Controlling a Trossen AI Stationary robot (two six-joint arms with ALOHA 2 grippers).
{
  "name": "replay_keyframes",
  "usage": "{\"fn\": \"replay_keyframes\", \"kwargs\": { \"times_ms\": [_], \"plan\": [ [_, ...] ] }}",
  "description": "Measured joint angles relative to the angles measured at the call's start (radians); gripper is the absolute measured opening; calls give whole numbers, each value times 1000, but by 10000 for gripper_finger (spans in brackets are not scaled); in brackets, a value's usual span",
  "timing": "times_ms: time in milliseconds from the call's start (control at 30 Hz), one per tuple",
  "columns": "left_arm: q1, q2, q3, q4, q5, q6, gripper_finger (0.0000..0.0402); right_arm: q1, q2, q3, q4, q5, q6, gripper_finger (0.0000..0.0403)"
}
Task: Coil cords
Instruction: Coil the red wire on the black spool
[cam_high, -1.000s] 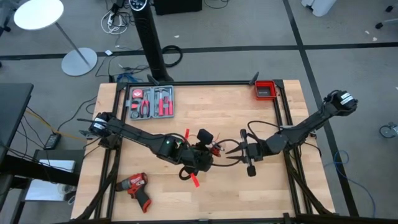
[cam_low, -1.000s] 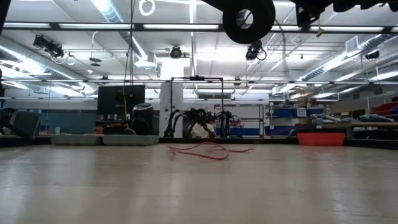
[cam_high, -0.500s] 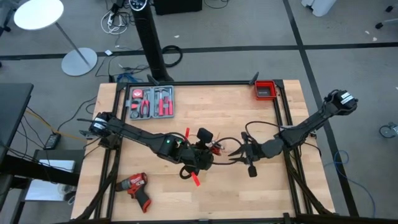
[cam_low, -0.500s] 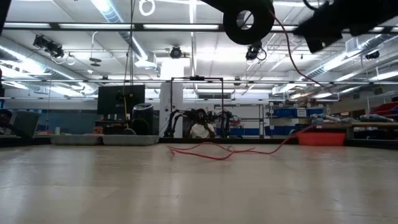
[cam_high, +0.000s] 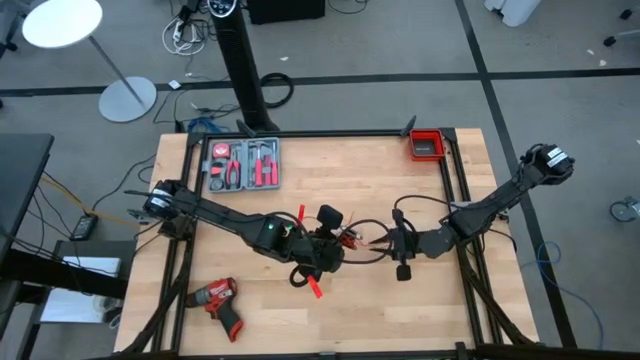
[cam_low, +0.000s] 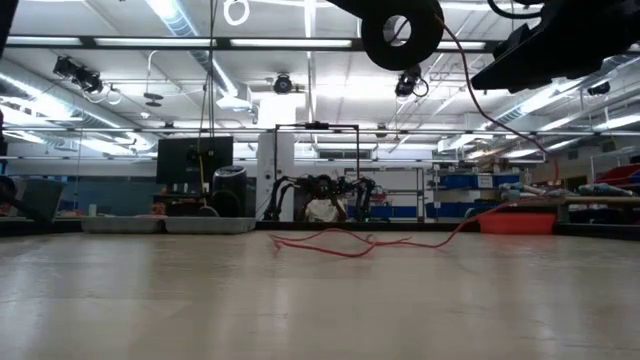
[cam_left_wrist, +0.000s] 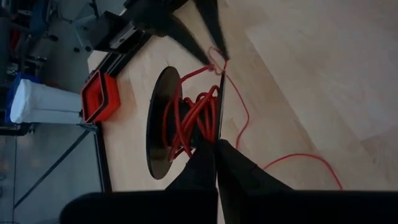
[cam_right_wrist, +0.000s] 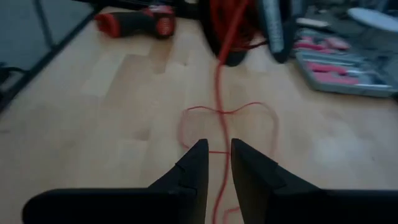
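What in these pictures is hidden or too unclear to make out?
- High view: the spool and red wire are small and half covered by the left gripper.
- Right wrist view: the red wire passes between the right gripper's fingers; touching or not cannot be told.
- Low view: both arms cut off by the top edge.
- The black cable cannot be told from the arms' own cables in any view.

Wooden bench: red cordless drill near front left corner; open tool case back left; red bin back right.
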Motion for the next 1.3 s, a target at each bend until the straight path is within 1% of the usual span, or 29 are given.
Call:
{"fn": "replay_keyframes", "kwargs": {
  "times_ms": [67, 133, 500, 633, 767, 833, 900, 1033, 1133, 1300],
  "plan": [
    [0, 0, 0, 0, 0, -3, 0, 1, 0, 0, 0, 26, -6, 68],
    [0, 0, 0, 3, 0, -3, 0, -4, 0, 0, 0, 26, -8, 69],
    [0, 0, 0, 30, 0, 2, 0, -53, 0, 0, 31, -43, -73, 67],
    [0, 0, 0, 58, 0, 2, 0, -55, 0, 0, 38, -48, -98, 48],
    [0, 0, 0, 77, 0, 8, 0, -56, 0, 0, 37, -70, -128, 10],
    [0, 0, 0, 86, 1, 9, 0, -56, 0, 0, 29, -82, -134, 7],
    [0, 0, -1, 114, 29, 13, 0, -56, 0, 0, 25, -106, -131, 5],
    [0, 0, -1, 201, 143, 28, 0, -79, 0, 0, 52, -189, -160, 3],
    [0, -1, -32, 330, 203, 76, 0, -111, 0, 0, 77, -248, -179, 2],
    [15, 0, -101, 508, 331, 119, 0, -146, 0, 0, 128, -297, -256, 2]
  ]
}}
